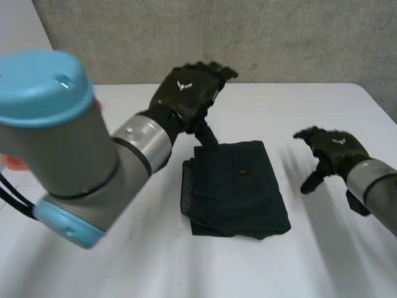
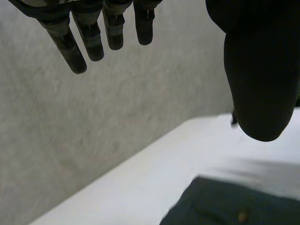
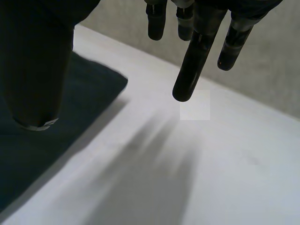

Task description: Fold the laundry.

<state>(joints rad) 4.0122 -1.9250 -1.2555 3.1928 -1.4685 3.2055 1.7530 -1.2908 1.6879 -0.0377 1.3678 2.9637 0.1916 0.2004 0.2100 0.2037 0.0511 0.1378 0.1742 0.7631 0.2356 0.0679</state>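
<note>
While garment (image 1: 239,186) lies folded | left hand (image 1: 186,93) straight-fingered | right hand (image 1: 335,149) straight-fingered

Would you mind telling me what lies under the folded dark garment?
The folded dark garment lies on the white table; along one side, lower layers of the same cloth peek out. Anything beneath its middle is covered and cannot be seen.

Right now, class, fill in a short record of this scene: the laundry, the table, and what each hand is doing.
laundry: dark folded cloth, lying flat near the middle of the table
table: white table
left hand: left hand open, fingers straight, raised over the cloth's far edge, holding nothing
right hand: right hand open, beside the cloth and apart from it, holding nothing
</note>
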